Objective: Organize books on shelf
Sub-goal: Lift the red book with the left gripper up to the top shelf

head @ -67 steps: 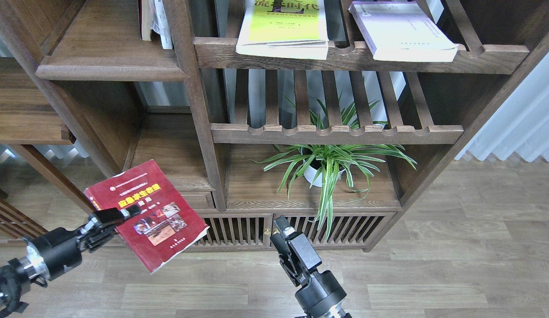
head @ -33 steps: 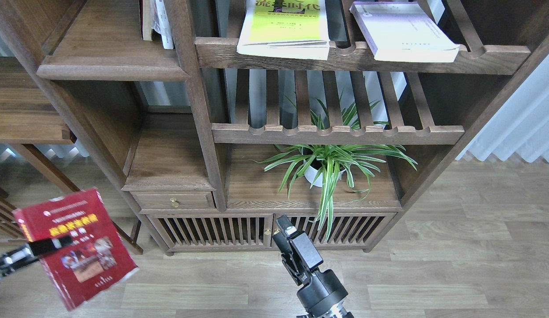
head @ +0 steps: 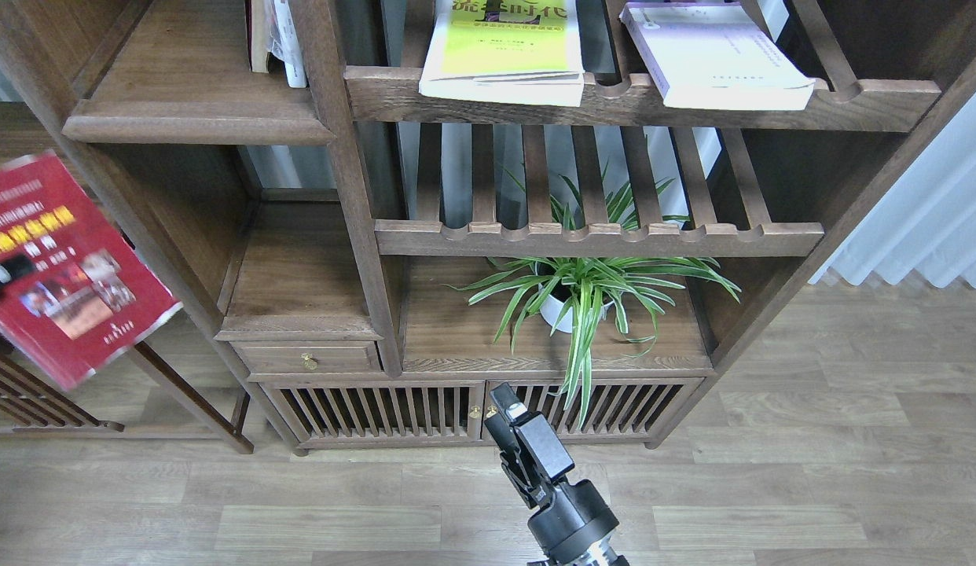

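Grey-brown wood-plank floor (head: 810, 472), dark wooden bookcase (head: 362, 236) standing on it

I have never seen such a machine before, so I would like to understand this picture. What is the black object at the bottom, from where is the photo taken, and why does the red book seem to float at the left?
The photo comes from a camera in the head of a humanoid robot, looking forward and down at a wooden bookcase. The black object at the bottom is the robot's right end effector, a two-finger part for grasping; it holds nothing, and I cannot tell whether it is open.

The red book does not float. The left end effector holds it at the picture's left edge; only a small dark piece of it shows over the cover.

A yellow-green book and a pale lavender book lie on the top slatted rack. A solid flat shelf is at the upper left. A potted plant stands lower down.
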Available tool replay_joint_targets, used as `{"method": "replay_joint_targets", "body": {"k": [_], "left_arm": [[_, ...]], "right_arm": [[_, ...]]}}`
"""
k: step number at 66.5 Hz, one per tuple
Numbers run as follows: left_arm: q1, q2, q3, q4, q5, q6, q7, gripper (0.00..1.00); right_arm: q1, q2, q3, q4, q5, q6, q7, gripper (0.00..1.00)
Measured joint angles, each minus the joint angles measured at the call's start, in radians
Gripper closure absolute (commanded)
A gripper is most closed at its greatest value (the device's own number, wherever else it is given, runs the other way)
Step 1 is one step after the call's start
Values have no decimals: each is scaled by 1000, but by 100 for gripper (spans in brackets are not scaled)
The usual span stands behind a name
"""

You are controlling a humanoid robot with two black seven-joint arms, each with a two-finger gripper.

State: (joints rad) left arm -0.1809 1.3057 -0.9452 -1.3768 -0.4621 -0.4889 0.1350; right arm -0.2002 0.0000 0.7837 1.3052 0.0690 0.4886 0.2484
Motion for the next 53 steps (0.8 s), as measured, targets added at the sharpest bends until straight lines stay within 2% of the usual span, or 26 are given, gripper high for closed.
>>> {"method": "replay_joint_targets", "body": {"k": [18,23,30,34,53], "left_arm": [[-8,81,-144,-2,18,0,12,96],[-25,91,-160,6,26,0,37,96],[-82,85,-167,24,32,0,95,95],[-114,77,-164,32,32,0,115,95],[-328,20,-110,76,34,0,141,95]], "right_arm": [[1,0,0,-7,0,0,0,1],[1,0,0,-8,0,0,0,1],[1,0,0,-13,0,0,0,1],[1,0,0,-14,0,0,0,1],[1,0,0,-15,-2,0,-1,1]]}}
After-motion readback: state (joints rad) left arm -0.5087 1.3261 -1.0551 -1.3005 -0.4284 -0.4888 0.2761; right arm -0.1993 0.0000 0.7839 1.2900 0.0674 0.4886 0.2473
